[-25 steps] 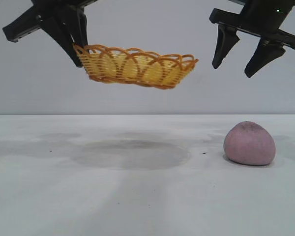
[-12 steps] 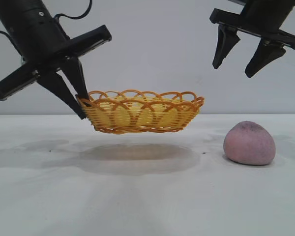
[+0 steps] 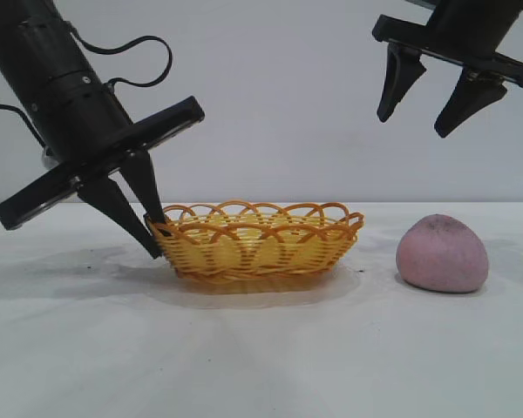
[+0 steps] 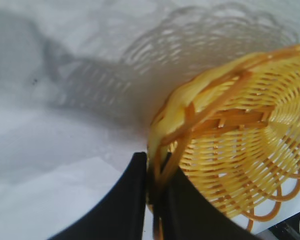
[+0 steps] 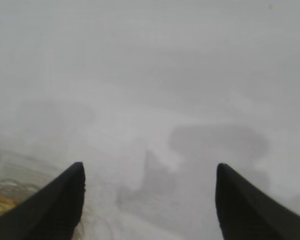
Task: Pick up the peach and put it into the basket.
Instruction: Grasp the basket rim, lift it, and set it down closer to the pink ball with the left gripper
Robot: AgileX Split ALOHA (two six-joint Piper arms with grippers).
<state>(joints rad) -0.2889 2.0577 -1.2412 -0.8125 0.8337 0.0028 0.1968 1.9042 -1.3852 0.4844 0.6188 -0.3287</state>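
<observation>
The left gripper (image 3: 157,235), black with two tapering fingers, pinches the end rim of the shallow oval wicker basket (image 3: 257,242), yellow in weave with an orange-brown looped edge; in the left wrist view the two dark fingers (image 4: 125,200) stand close together with a strand of the basket's rim (image 4: 160,175) caught between them. The basket sits level on the white table (image 3: 244,348), its bottom on the surface and a soft shadow under it, and it holds nothing that can be seen. The left arm slants down to it from the upper left of the exterior view, a black cable looping off its body. Well to the right of the basket, apart from it, the dull pinkish-mauve rounded peach (image 3: 442,253) with a dark grey smudge on top rests on the table. High above the peach the right gripper (image 3: 425,111) hangs in the air with its black fingers spread wide, gripping nothing.
</observation>
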